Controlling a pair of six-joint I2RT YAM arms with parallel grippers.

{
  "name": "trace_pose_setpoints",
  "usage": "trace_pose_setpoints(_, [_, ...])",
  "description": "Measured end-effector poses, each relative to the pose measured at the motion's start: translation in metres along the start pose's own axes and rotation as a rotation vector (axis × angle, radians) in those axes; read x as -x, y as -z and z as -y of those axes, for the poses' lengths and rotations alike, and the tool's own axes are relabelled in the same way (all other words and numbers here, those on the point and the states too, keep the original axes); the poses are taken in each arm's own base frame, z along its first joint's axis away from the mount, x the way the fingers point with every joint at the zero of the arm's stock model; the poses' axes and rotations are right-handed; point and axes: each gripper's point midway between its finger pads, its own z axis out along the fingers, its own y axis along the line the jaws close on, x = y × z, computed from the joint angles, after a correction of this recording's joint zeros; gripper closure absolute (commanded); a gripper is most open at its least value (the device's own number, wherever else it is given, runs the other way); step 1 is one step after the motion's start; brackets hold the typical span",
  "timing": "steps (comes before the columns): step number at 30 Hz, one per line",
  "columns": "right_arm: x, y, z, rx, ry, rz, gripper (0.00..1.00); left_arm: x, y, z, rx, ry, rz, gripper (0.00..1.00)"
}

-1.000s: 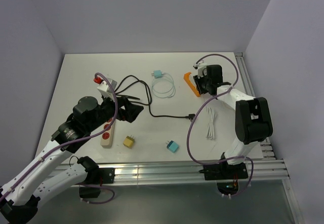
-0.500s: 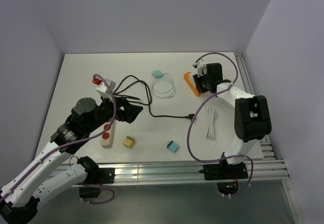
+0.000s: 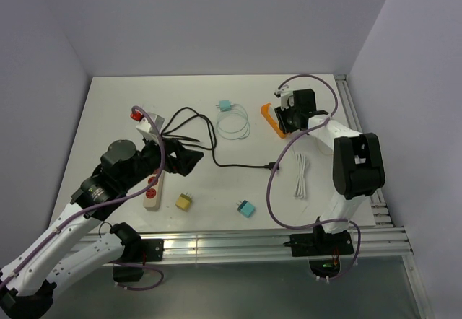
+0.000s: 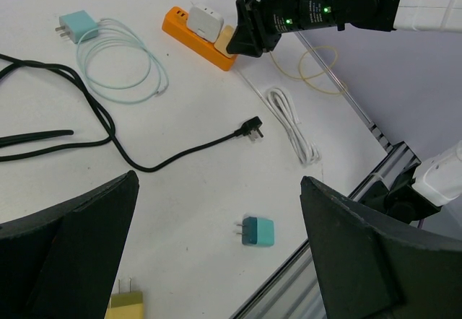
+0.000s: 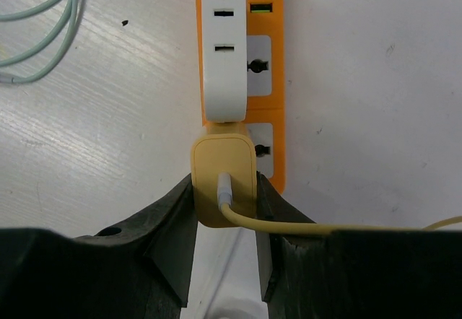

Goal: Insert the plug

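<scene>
White desk (image 3: 115, 110) carries everything. Left pincer (image 3: 189, 159) hangs above the desk's near left; in its wrist view I see both dark fingers (image 4: 65, 254) spread wide apart, nothing between them. Right pincer (image 5: 224, 189) is at the far right, clamped on the pale yellow plug (image 5: 216, 160), one finger on each flank. Beige power strip with red sockets (image 3: 153, 189) lies partly under the left arm. Orange power strip (image 5: 273, 88) lies flat under the right pincer. Black cord (image 4: 173, 153) snakes across the middle, its plug end lying free on the desk. Pale teal cable coil (image 4: 119, 59) lies beside a teal charger (image 4: 76, 24) at the far side. White cable bundle (image 4: 292, 124) sits near the right rail. White adapter (image 5: 222, 52) is on the orange strip; the yellow plug sits at that strip just below the adapter, upper edge touching it, a yellow lead running off to the right. I cannot tell whether its prongs are seated. Small teal charger (image 4: 258, 231) and yellow charger (image 3: 184, 201) lie near the front edge, apart from each other.
</scene>
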Motion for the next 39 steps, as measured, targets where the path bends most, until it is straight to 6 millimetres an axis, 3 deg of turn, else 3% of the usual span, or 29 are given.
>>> trace_pose_setpoints(18, [-0.004, -0.004, 0.001, -0.013, -0.032, -0.054, 1.0, 0.0, 0.003, 0.005, -0.025, 0.001, -0.001, 0.0])
trace_pose_setpoints(19, [-0.004, -0.004, 0.001, -0.013, -0.033, -0.053, 0.96, 0.0, 0.003, 0.005, -0.025, 0.002, -0.001, 0.01])
trace_pose_setpoints(20, [-0.004, -0.004, 0.001, -0.014, -0.034, -0.053, 0.84, 0.0, 0.003, 0.005, -0.024, 0.002, -0.001, 0.0])
trace_pose_setpoints(23, [-0.005, -0.004, 0.001, -0.024, -0.046, -0.037, 0.68, 0.0, 0.003, 0.005, -0.025, 0.003, -0.001, 0.0])
trace_pose_setpoints(28, [-0.007, -0.001, 0.001, -0.04, -0.065, -0.009, 0.56, 0.0, 0.003, 0.005, -0.024, 0.007, -0.002, 0.0])
trace_pose_setpoints(32, [-0.011, 0.002, -0.002, -0.034, -0.089, -0.015, 0.25, 0.0, 0.003, 0.005, -0.024, 0.015, -0.001, 0.01])
trace_pose_setpoints(35, [-0.018, 0.005, -0.006, -0.022, -0.106, -0.028, 0.18, 0.0, 0.003, 0.005, -0.024, 0.021, -0.001, 0.01])
trace_pose_setpoints(39, [-0.02, 0.011, -0.01, -0.018, -0.134, -0.032, 0.16, 0.0, 0.003, 0.005, -0.019, 0.03, -0.003, 0.01])
